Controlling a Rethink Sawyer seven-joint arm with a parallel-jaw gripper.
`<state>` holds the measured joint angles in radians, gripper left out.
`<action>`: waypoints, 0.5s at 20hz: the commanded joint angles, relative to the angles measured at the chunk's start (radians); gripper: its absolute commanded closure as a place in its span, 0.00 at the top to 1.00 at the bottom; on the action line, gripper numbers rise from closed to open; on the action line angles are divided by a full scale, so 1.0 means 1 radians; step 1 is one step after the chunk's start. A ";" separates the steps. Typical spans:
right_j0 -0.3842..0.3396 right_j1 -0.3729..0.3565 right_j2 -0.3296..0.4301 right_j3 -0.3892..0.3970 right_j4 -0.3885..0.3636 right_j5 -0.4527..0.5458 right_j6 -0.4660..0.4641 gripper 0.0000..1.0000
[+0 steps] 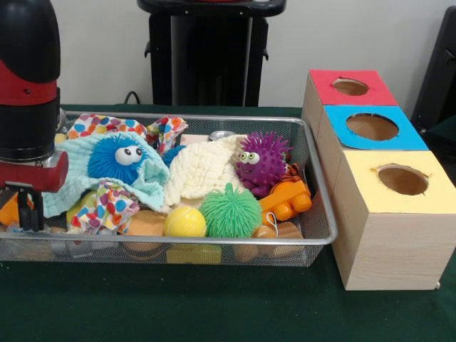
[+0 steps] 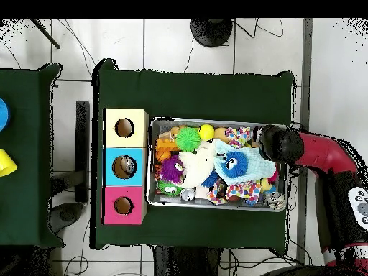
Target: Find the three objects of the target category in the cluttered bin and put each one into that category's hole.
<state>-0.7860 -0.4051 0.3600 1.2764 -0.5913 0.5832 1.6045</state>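
The wire mesh bin is full of toys and cloths. A silvery can peeks out behind the white cloth at the bin's far side; it also shows in the overhead view. A second silvery can lies in the bin's corner by the arm. The blue-surround hole is the middle one of the wooden box; something greyish shows inside it from above. My gripper hangs low over the bin's left end in the front view, beside the teal cloth, away from both cans.
Blue, purple and green spiky balls, a smooth yellow ball, an orange toy, and white, teal and dotted cloths fill the bin. Red-surround and yellow-surround holes flank the blue one.
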 commanded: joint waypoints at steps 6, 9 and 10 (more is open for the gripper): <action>-0.031 0.017 0.108 0.018 -0.077 0.026 -0.261 0.00; -0.033 0.011 0.109 0.023 -0.068 0.045 -0.247 0.00; -0.034 0.011 0.109 0.025 -0.057 0.055 -0.236 0.00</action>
<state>-0.8002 -0.4044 0.3890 1.2764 -0.6171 0.5832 1.6045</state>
